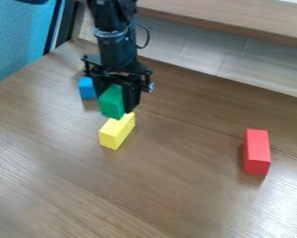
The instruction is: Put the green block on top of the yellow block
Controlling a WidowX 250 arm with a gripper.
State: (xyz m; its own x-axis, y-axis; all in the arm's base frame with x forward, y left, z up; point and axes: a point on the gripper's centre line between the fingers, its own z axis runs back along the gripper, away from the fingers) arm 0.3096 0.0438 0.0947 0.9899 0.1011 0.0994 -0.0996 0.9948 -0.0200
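Blue block (86, 88) at far left, and here's the gripper (118, 103) pinching the green block (111, 101) just over the yellow block's (117, 132) far end, contact impossible to call! Out right, the red block (257, 151) lies on the table (175, 186).

green block (111, 101) in the black hand (116, 103), yellow (115, 133), blue (87, 88) and red (257, 151) blocks on wooden table (169, 200)

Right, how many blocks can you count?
4: a green rectangular block in the end effector; a yellow rectangular block below it in view; a blue block, partly hidden, behind; a red rectangular block at right.
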